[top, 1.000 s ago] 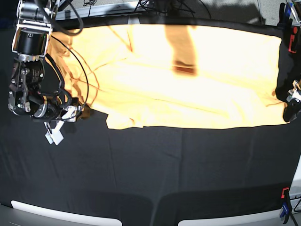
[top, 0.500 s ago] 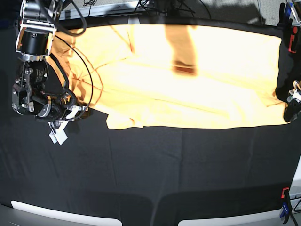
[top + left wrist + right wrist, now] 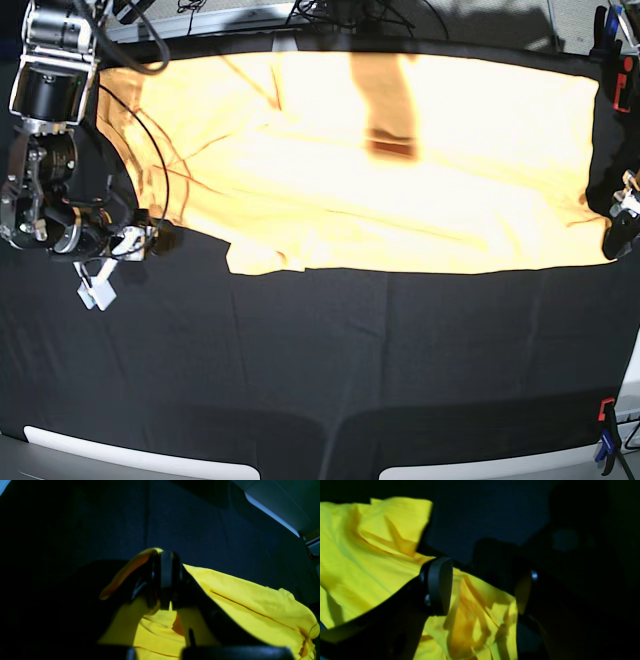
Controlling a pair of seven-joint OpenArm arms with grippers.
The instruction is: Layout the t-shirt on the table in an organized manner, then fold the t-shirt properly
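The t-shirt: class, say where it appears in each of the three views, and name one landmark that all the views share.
Base: the t-shirt spreads across the upper half.
Left wrist: lower middle and right, pinched in the shut left gripper.
Right wrist: left and lower middle, between the open right gripper fingers.
Shared landmark: the black table.

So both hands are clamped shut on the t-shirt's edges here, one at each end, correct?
Not quite. The left hand is shut on the t-shirt, but the right hand is open: the right wrist view shows its fingers spread apart with cloth lying loose between them. They are at opposite ends.
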